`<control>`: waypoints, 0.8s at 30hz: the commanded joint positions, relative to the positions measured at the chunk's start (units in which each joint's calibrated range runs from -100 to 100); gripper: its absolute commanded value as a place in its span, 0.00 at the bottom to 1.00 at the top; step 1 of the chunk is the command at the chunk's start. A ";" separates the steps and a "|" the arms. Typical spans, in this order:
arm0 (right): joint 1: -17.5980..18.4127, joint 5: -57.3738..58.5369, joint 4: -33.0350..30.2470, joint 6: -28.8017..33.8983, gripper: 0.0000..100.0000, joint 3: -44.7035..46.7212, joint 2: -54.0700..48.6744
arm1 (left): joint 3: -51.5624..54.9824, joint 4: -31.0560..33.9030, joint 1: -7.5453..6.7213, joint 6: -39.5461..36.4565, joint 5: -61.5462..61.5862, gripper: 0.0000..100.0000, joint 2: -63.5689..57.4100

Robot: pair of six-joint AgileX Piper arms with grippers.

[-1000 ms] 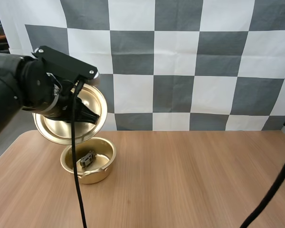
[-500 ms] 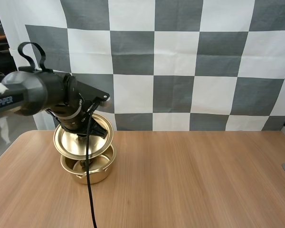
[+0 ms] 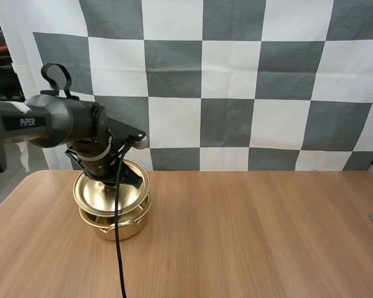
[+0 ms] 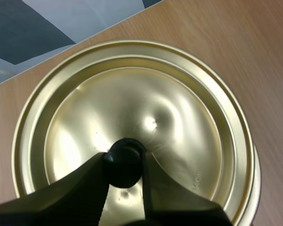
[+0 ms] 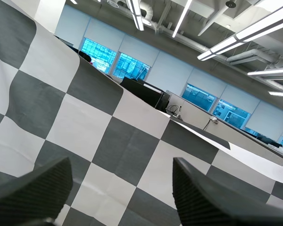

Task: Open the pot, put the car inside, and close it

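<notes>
The table (image 3: 255,236) carries the work at its left end, where the left arm (image 3: 56,121) reaches down. Directly beneath that arm's claw stands the gold pot (image 3: 133,225). The gold lid (image 4: 179,122) lies between claw and pot, held roughly level with its top face turned up toward the claw.

The coming move appears to hinge on this stacking. The pot's mouth lies straight below the claw, and the lid is almost centred over it. In the left wrist view a thin crescent of the pot's rim peeks out past the lid's edge on one side. This suggests a slight offset that would have to close before the lid seats. Whether the lid's rim already touches the pot cannot be told. The lid covers most of the pot's inside.

The left gripper (image 4: 124,162) pinches the lid's black knob (image 4: 124,153) between its two fingertips, one on either side.

The right gripper (image 5: 120,186) is aimed well away from the pot, its fingers spread wide with nothing between them. The left arm is therefore much the nearer.
</notes>
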 commanded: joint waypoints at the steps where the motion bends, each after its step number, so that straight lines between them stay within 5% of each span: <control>1: -0.01 0.00 0.04 0.03 1.00 0.00 -0.04 | 0.04 0.03 -0.04 0.02 0.07 0.00 0.81; 24: -0.01 0.00 -0.19 0.03 1.00 0.00 -0.04 | 0.04 -0.73 -0.04 1.34 0.02 0.00 3.06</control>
